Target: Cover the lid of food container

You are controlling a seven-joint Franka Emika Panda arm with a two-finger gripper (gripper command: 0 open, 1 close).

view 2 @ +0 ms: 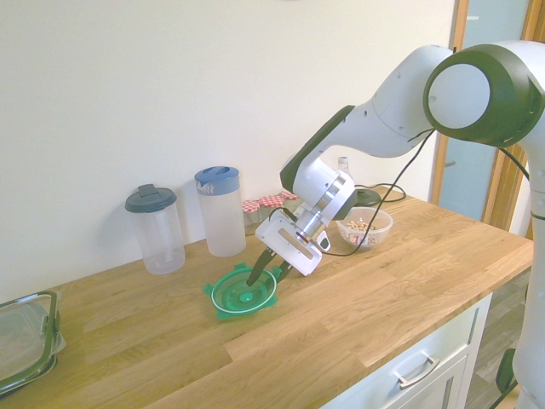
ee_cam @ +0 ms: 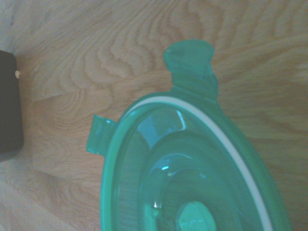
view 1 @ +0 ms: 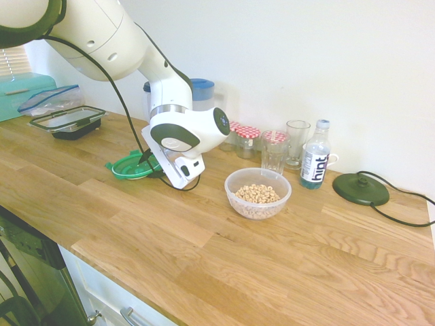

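Clearly, "hint" on the water bottle [view 1: 315, 164].

Home kitchen: wood worktop [view 1: 224, 251] w/ jam jars [view 1: 247, 140], glasses [view 1: 274, 152], drawers [view 2: 417, 368] below.

Along the wall stand two clear pitchers, one grey-lidded [view 2: 154, 227] and one blue-lidded [view 2: 220, 210], plus gingham-lidded jars [view 1: 247, 140], two drinking glasses [view 1: 274, 151] and a "hint" water bottle [view 1: 315, 155]. A black kettle base [view 1: 360, 188] (cord attached) sits at one end of the wooden countertop [view 1: 224, 258], a black-rimmed rectangular container [view 1: 69, 121] at the other.
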